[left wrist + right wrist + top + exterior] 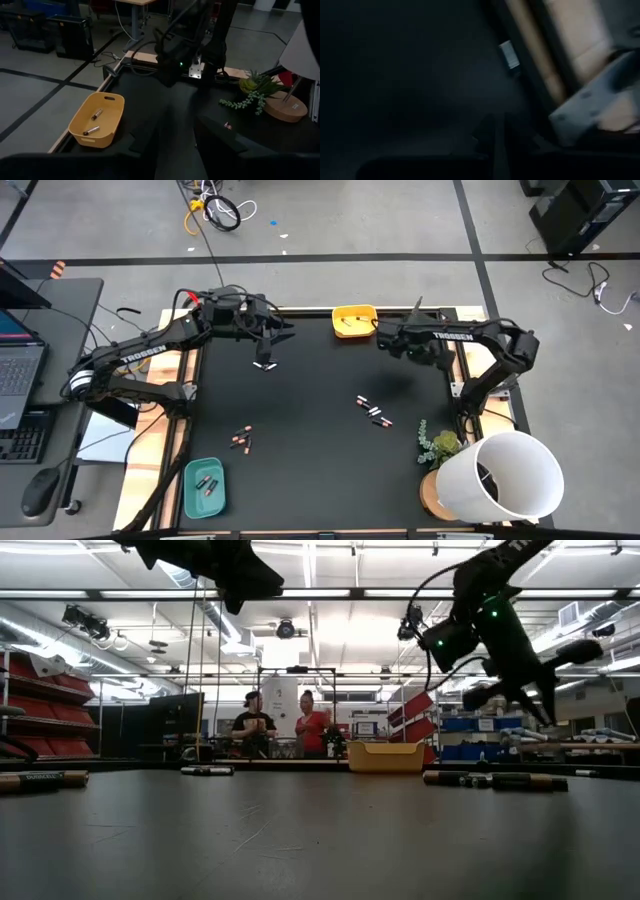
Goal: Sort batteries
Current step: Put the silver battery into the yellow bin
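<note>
Yellow tray (354, 321) just beside right gripper (383, 338), which is nearly closed, holding nothing visible. Left gripper (272, 346) hovers part-open, a battery (265, 365) just below. Likely between picks; next needs descent onto loose batteries (372, 411).

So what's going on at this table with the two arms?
Two robot arms are sorting batteries off a black table into trays. Both grippers hover near the far edge: the left gripper empty with jaws apart, the right gripper beside the yellow tray, which holds two batteries. The teal tray holds two more. Loose batteries lie mid-table, with others nearer the teal tray.
</note>
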Controlling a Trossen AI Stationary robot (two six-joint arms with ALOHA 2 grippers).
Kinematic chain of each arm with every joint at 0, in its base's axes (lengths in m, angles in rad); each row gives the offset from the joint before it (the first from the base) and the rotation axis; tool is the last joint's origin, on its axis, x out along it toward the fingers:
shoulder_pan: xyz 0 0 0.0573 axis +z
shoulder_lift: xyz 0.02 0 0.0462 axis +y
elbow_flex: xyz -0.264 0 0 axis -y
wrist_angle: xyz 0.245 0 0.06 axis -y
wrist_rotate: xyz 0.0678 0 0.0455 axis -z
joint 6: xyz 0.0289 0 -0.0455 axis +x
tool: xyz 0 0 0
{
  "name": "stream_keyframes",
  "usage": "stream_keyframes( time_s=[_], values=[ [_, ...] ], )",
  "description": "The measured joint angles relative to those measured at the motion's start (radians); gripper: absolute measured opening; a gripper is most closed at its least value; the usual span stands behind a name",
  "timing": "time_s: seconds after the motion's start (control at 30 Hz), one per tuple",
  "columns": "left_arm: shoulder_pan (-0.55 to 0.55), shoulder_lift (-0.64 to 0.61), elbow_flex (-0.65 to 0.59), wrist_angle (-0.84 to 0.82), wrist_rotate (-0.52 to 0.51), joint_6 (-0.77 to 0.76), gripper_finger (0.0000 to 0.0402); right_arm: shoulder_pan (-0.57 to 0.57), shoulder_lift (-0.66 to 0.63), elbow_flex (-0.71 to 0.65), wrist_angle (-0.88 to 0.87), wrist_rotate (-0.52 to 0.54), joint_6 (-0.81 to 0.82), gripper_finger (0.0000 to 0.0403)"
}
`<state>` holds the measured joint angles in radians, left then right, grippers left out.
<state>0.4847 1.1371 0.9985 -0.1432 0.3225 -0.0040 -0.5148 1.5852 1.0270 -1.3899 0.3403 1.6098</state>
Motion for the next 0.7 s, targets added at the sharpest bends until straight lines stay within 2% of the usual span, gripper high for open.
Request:
stream_keyframes(
  time_s=[0.17, 0.43, 0.7],
  values=[
    [0.0, 0.0, 0.0, 0.01, 0.0, 0.0, 0.0135, -0.098, 0.0, 0.002, -0.083, 0.01, -0.037, 0.003],
    [0.0, 0.0, 0.0, 0.02, -0.011, -0.002, 0.0135, -0.24, 0.0, -0.086, 0.036, 0.031, -0.195, 0.003],
    [0.0, 0.0, 0.0, 0.019, -0.023, -0.003, 0.0135, -0.304, 0.0, -0.169, 0.158, 0.034, -0.347, 0.003]
  ],
)
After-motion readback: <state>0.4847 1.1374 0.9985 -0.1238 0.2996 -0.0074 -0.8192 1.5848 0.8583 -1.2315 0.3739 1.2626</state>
